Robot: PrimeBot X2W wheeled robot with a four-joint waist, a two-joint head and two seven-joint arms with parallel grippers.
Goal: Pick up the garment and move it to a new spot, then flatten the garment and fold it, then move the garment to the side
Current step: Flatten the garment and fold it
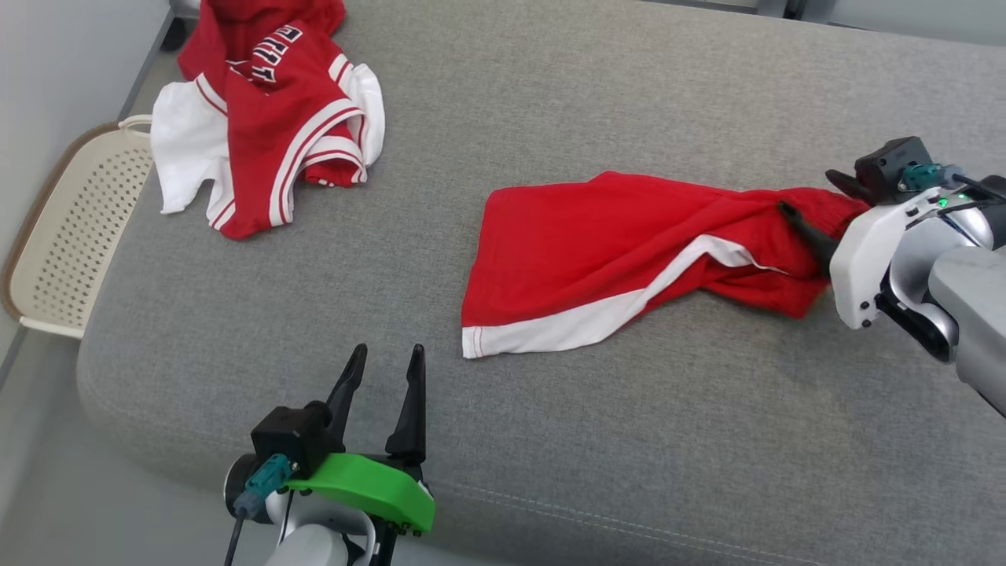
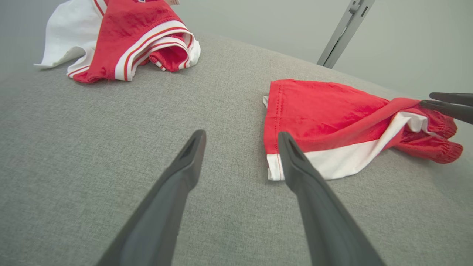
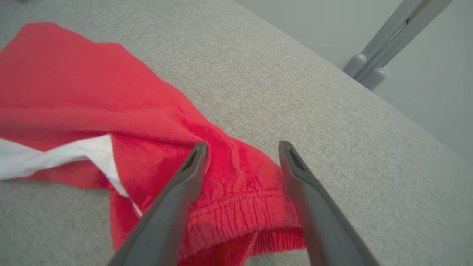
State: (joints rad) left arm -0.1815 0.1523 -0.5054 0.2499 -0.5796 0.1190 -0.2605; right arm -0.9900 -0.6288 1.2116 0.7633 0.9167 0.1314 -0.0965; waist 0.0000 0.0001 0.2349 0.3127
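Status: red shorts (image 1: 613,251) lay rumpled mid grey cushion (image 1: 550,94), unflattened, unfolded. The right gripper (image 3: 242,147) was spread, straddling waistband (image 3: 236,210), just reopened. The left gripper (image 1: 385,369) was spread, idle nr front edge. Flatten, fold, side move looked pending.

Note for your log: a red-and-white jersey (image 1: 271,118) lies crumpled at the far left corner of the grey cushion (image 1: 597,440), with white lettering partly showing. A cream perforated basket (image 1: 78,236) sits just off the cushion's left edge. A grey metal post (image 2: 345,33) slants before a pale wall (image 2: 258,18).
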